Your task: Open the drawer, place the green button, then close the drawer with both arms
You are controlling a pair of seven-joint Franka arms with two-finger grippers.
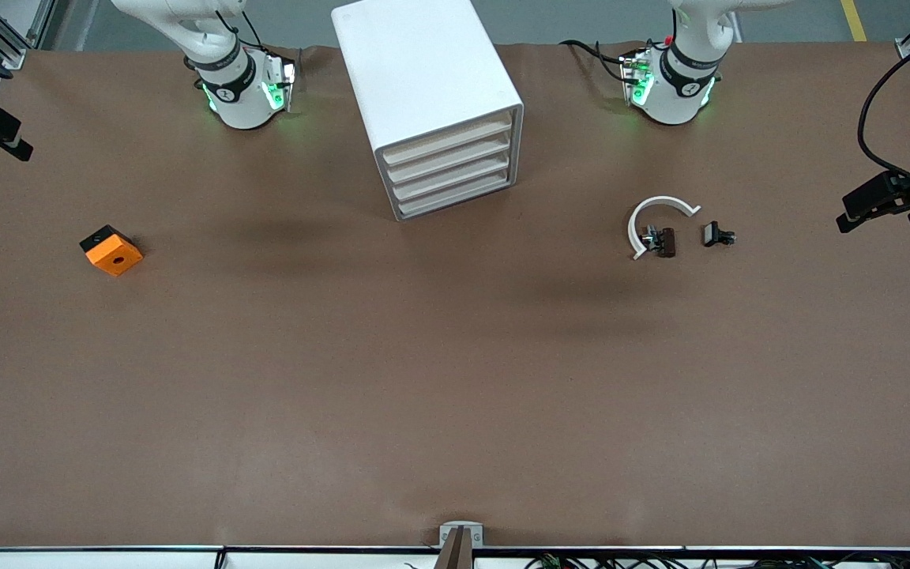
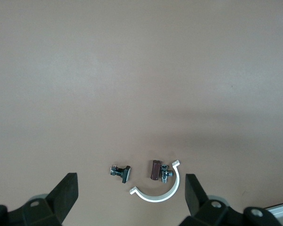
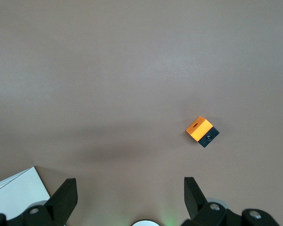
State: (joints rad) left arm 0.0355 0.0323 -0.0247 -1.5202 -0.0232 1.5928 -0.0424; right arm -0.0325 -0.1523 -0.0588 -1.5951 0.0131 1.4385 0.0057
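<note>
While both arms wait up near their bases, nothing is yet touched. The left gripper (image 2: 130,182) hangs with jaws wide over the small parts, probably so it can come down on the button (image 1: 658,240), which lies on the table beside the white ring (image 1: 659,205), at the left arm's end; the red-brown part lies inside the ring. The right gripper (image 3: 129,186), jaws wide too, hangs between the orange block (image 1: 112,252) and the cabinet (image 1: 423,87), whose drawers (image 1: 451,170) are all shut, so I judge it will open one.
</note>
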